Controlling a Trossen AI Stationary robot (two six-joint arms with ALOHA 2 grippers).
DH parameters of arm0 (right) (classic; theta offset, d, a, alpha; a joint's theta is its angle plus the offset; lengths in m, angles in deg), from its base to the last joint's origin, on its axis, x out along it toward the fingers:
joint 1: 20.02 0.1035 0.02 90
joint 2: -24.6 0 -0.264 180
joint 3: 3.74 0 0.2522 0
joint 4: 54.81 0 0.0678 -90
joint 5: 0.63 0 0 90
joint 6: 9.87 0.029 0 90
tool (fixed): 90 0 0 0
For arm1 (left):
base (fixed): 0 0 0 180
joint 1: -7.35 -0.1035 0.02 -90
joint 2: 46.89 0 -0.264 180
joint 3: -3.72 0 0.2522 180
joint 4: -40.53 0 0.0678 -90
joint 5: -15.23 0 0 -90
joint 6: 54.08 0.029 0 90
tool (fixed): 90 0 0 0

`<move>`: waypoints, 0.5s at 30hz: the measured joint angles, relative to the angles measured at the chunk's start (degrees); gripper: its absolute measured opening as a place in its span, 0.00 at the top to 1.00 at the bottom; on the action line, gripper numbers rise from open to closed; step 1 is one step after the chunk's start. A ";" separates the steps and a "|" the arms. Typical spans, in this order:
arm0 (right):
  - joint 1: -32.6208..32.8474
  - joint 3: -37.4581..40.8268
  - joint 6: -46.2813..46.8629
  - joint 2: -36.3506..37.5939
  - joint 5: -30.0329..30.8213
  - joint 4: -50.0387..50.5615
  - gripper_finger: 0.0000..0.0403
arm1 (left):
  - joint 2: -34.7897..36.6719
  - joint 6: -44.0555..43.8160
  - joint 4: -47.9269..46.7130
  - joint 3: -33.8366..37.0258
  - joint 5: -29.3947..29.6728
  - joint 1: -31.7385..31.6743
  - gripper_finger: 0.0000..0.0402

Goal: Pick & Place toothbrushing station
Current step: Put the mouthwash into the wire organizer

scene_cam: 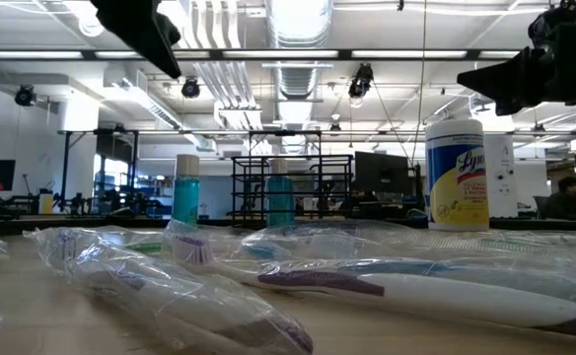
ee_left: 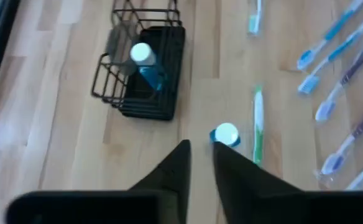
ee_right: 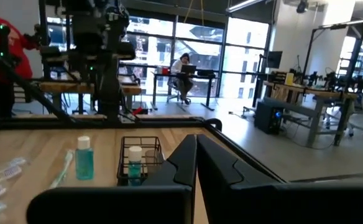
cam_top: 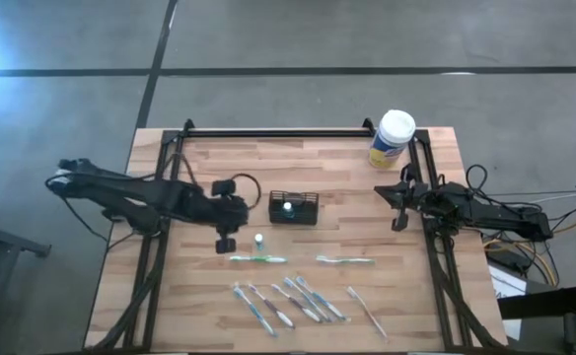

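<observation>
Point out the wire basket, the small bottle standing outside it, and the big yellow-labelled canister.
wire basket [ee_left: 110, 84]: left wrist view, on its side wall.
small bottle [ee_left: 225, 134]: left wrist view, on its white cap.
canister [scene_cam: 456, 187]: low view, on its yellow label.

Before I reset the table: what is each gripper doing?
Left gripper: slightly open, holding nothing.
Right gripper: shut, empty.

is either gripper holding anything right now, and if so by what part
Nothing is held. The left gripper is moving high above the table with nothing between its fingers; the right gripper is shut and empty, waiting at the table's right side.
</observation>
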 joint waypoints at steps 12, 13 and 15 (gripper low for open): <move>0.00 0.00 1.31 -0.02 -0.02 -1.14 0.98 | -12.54 4.15 -2.17 -7.49 -6.09 1.92 0.47; 0.00 0.00 1.31 -0.04 -0.02 -1.11 0.98 | -13.58 2.16 -2.46 -7.89 -6.37 1.90 0.46; 0.00 0.00 1.30 -0.04 -0.02 -1.03 0.98 | -15.25 -2.70 -2.98 -9.43 -6.43 1.85 0.45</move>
